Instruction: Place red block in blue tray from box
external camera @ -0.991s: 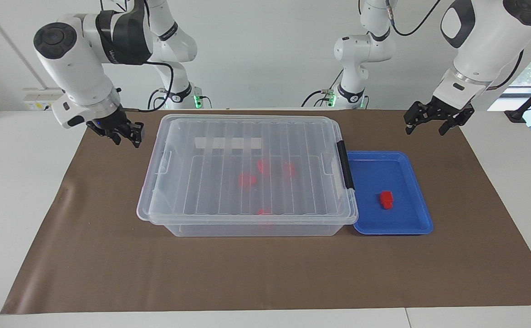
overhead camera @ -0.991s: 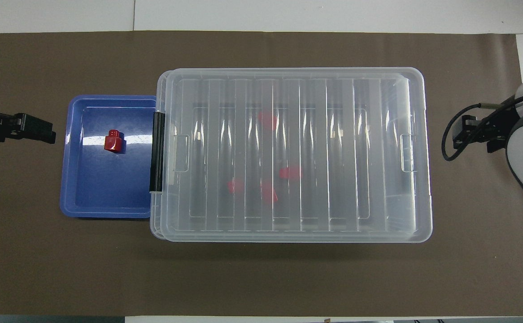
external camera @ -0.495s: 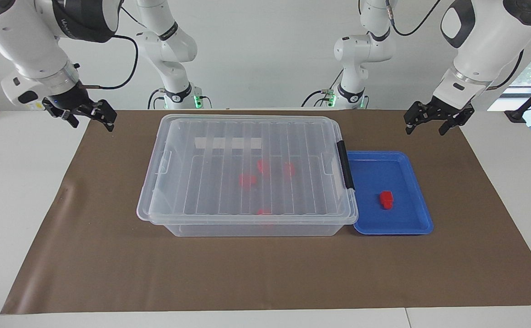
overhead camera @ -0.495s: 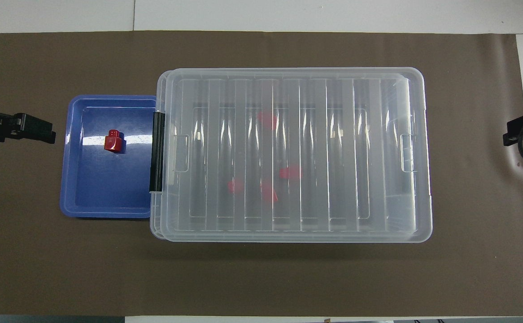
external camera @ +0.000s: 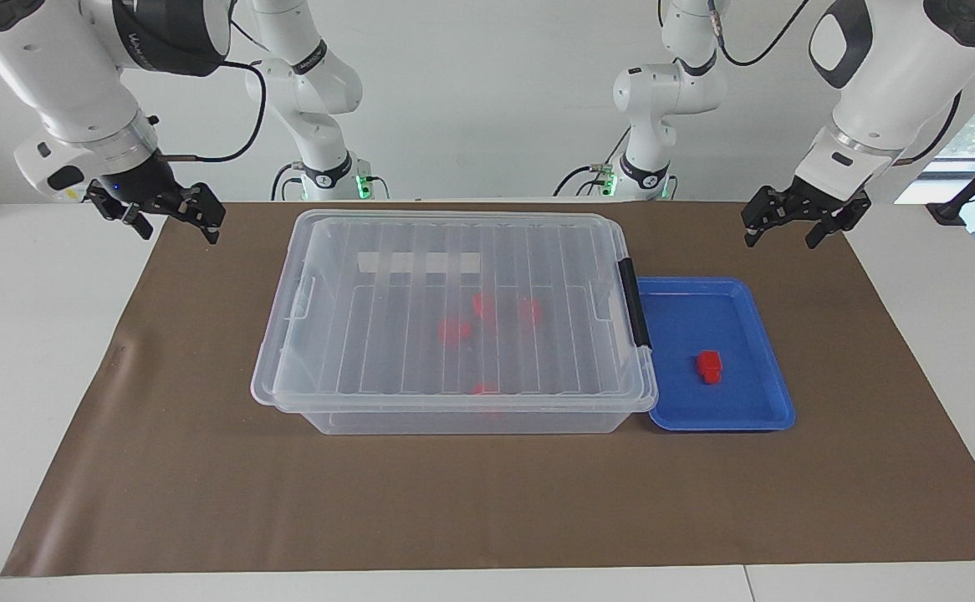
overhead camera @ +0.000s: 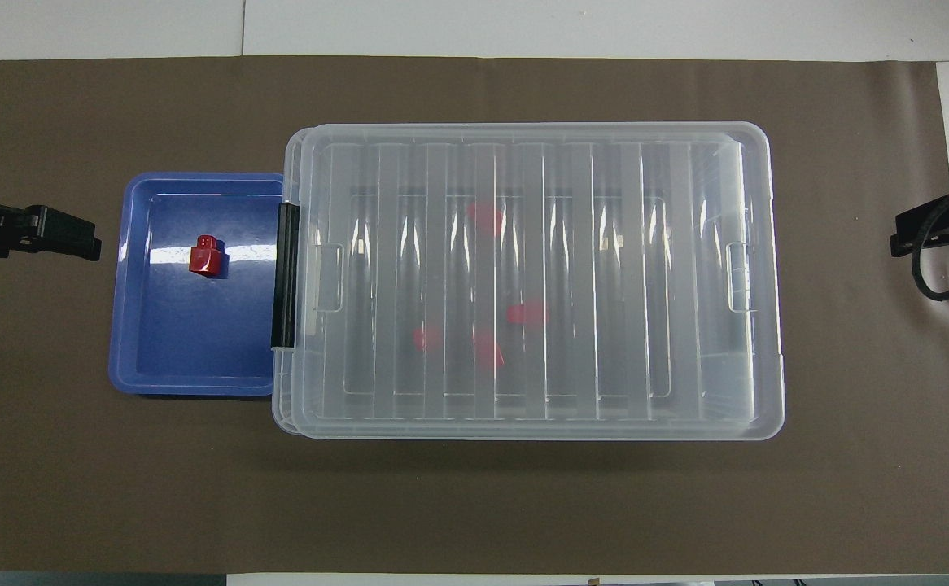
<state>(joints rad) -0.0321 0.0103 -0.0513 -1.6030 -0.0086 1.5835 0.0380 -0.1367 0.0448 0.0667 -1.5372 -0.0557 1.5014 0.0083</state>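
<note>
Red block (external camera: 709,366): lying in blue tray (external camera: 755,418), just beside the lidded box (external camera: 454,309). Left claw (external camera: 795,224) and right claw (external camera: 171,219): both released, empty, raised over the counter's (external camera: 487,502) ends.

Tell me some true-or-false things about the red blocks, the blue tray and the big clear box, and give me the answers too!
1. A red block lies in the blue tray. True.
2. The box has its lid off. False: the clear ribbed lid is on the box.
3. More red blocks show through the lid, inside the box. True.
4. The left gripper is holding a red block. False: its jaws are open and empty, up over the brown mat near the tray.
5. The blue tray sits on top of the box. False: it sits on the mat right beside the box's black latch.
6. The right gripper is open and holds nothing. True.
</note>
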